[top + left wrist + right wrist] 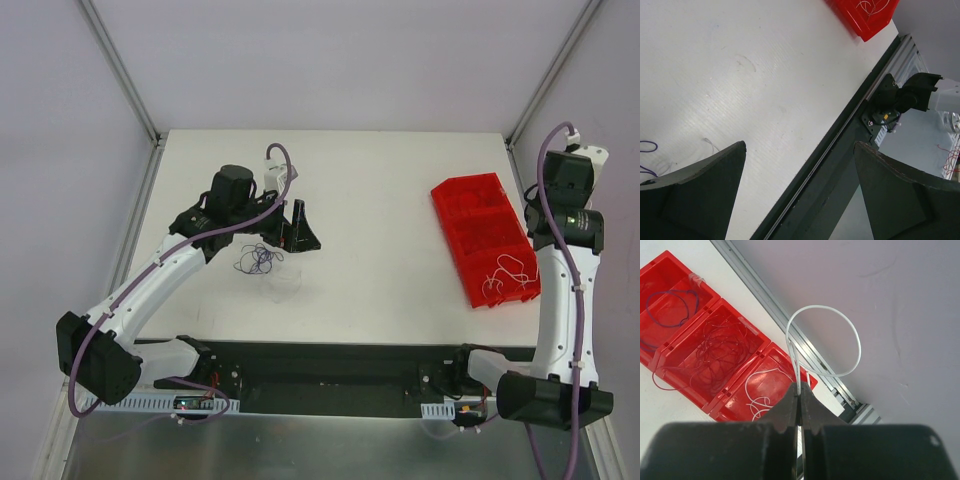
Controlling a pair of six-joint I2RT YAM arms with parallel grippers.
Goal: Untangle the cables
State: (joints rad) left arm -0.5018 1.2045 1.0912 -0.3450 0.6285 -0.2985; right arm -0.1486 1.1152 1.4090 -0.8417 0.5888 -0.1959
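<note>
A small tangle of dark purple cables (257, 260) lies on the white table, just left of my left gripper (300, 244). In the left wrist view a purple loop (647, 147) shows at the left edge. There the left gripper (800, 147) stands wide open with nothing between its fingers. My right gripper (799, 390) is shut on a thin white cable (840, 320), which loops up above the red tray (660, 360). The tray's three compartments hold a purple cable (670, 307), red wires (715, 350) and white cables (760, 390).
The red tray (483, 238) sits at the right side of the table, beside the right arm. Faint pale strands (283, 282) lie just right of the purple tangle. A dark rail (330, 365) runs along the table's near edge. Metal frame posts stand at the far corners.
</note>
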